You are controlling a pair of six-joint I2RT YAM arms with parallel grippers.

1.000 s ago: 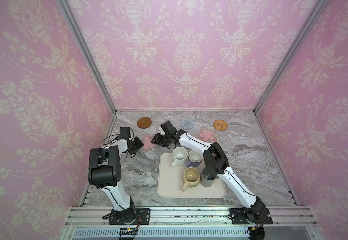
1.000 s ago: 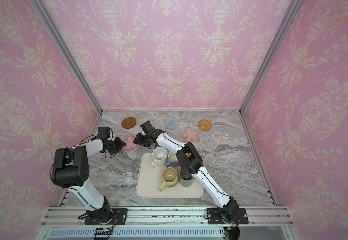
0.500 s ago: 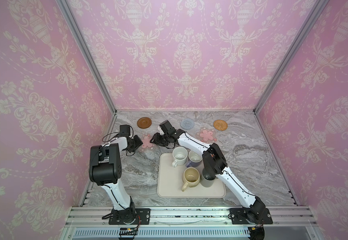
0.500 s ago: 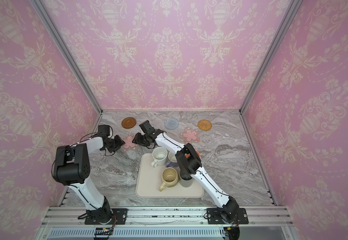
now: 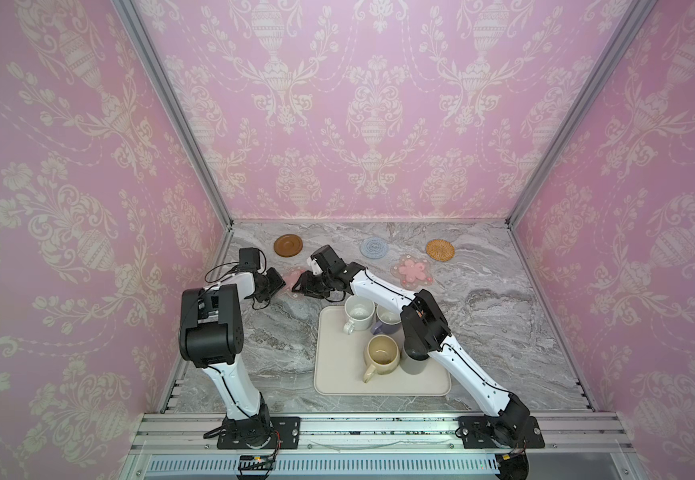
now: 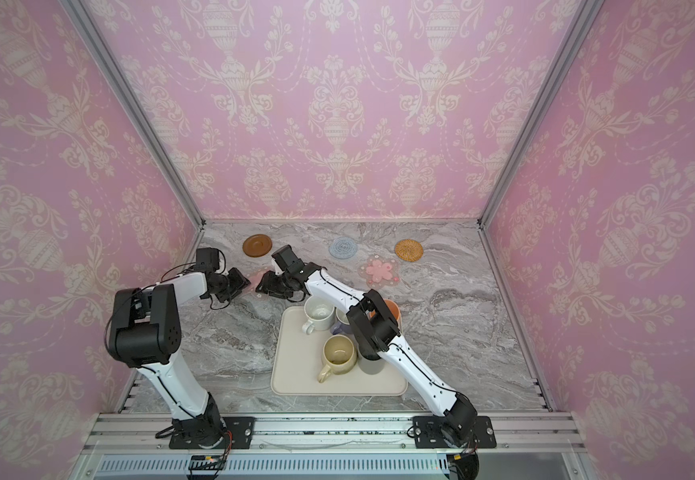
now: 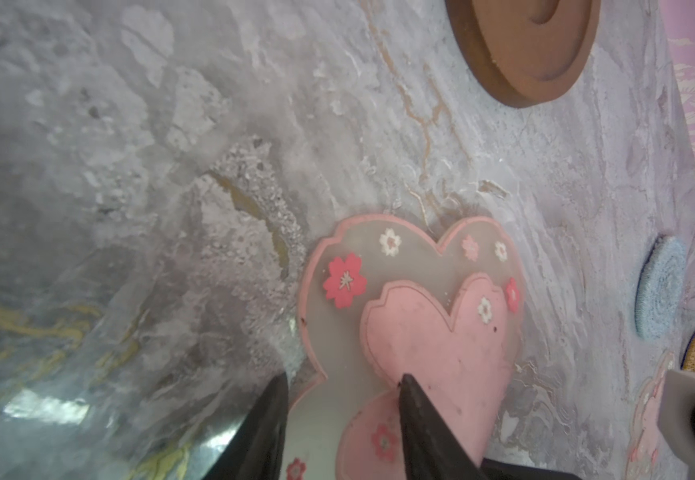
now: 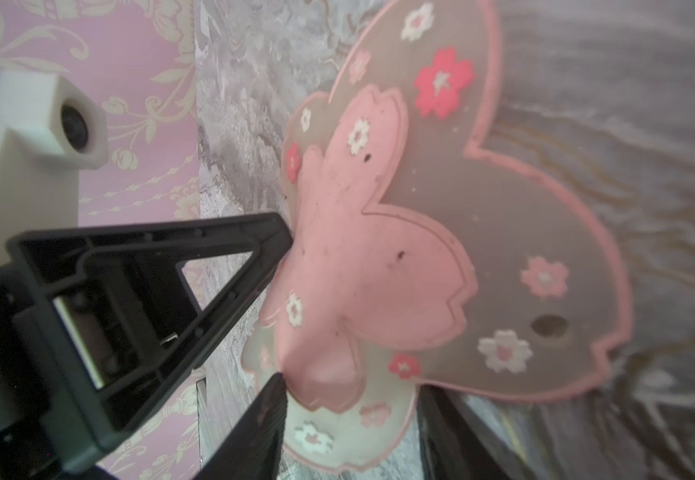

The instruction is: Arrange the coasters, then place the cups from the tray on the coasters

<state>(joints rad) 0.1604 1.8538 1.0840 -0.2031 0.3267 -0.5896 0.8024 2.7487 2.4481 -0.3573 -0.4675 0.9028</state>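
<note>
The white-and-black left arm [image 5: 233,286] and right arm [image 5: 383,286] are stretching low over the grey marbled surface [image 5: 254,353], wrists facing each other near its back-left corner. The left tool [image 7: 339,380] and right tool [image 8: 350,384], each half-closed, are pinching opposite edges of one tilted pink flower-shaped coaster [image 5: 293,276].

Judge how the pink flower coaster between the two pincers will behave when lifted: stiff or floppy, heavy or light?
Probably floppy: the pink flower coaster curves and bulges by the right pincer. Likely light, since it looks thin and partly see-through in the left wrist view. Its rubbery-looking face may grip rather than slip.
</note>
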